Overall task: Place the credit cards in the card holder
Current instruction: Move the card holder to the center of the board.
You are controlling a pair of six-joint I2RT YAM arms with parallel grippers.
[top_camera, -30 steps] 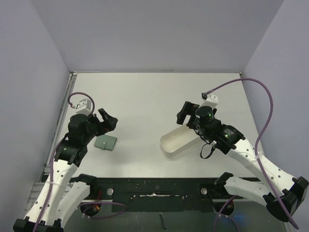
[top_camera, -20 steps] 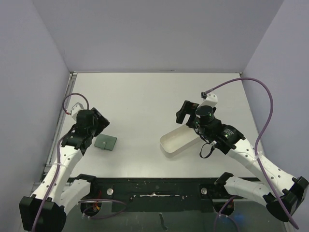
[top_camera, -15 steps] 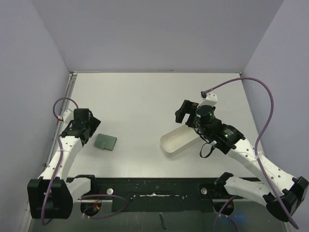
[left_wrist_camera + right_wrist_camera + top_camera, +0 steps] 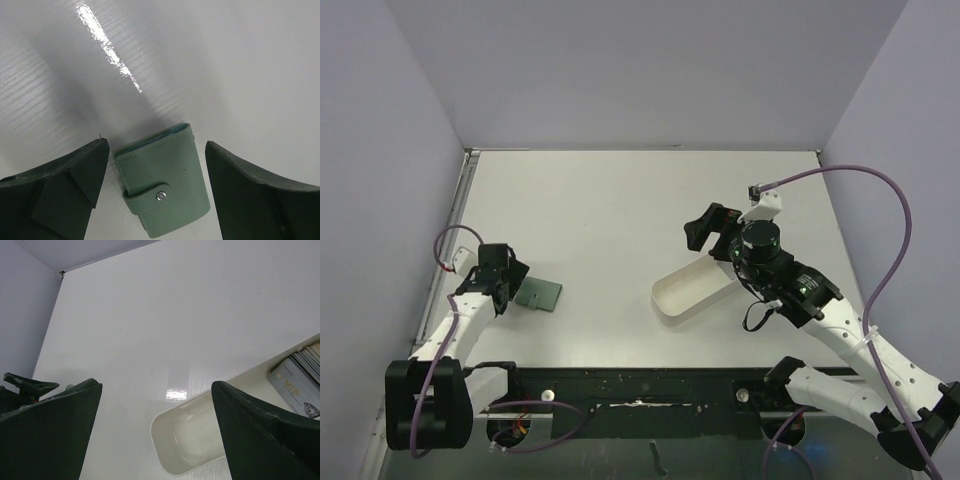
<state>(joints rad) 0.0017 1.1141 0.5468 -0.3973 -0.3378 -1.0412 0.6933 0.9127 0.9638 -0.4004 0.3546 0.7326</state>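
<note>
White table [image 4: 620, 200]: closed card holder [image 4: 162, 187] beside L gripper [image 4: 156, 145], jaws apart.

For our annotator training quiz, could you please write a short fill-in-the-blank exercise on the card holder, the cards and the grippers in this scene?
1. The left gripper is aimed at the green card holder, which lies folded on the table with its snap strap ____.
2. The credit cards lie ____ the white tray, none of them in the card holder.
3. The right gripper, near that tray, has its jaws ____.

Missing words: fastened; in; open.
</note>
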